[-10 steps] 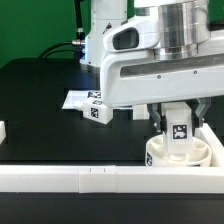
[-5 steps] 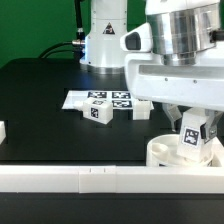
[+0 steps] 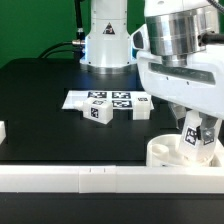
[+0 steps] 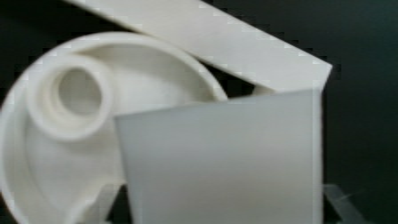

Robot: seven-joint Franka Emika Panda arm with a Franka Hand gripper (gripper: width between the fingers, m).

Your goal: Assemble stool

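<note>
The round seat [image 3: 160, 152] of the stool lay on the black table [image 3: 40, 90] at the exterior view's right, just behind the long white border rail [image 3: 90, 178]. Directly above it stood a blocky white leg [image 3: 194, 138], slightly tilted, its black-and-white tag facing the camera and its lower end down within the seat's rim. Whether it touched the seat could not be told. The tool [image 3: 198, 128] was clamped on this leg from above, with a finger on either side of it. In the wrist view the held leg [image 4: 222, 160] filled the foreground as a flat pale face. The seat [image 4: 45, 150] and its raised ring-shaped socket [image 4: 80, 95] lay just beside it, and the rail [image 4: 231, 50] ran slantwise beyond. Well apart from the tool, toward the middle of the table, a loose leg [image 3: 97, 113] lay just in front of the marker board [image 3: 75, 100]. A second loose leg [image 3: 142, 110] lay at the board's end nearer the exterior view's right.
</note>
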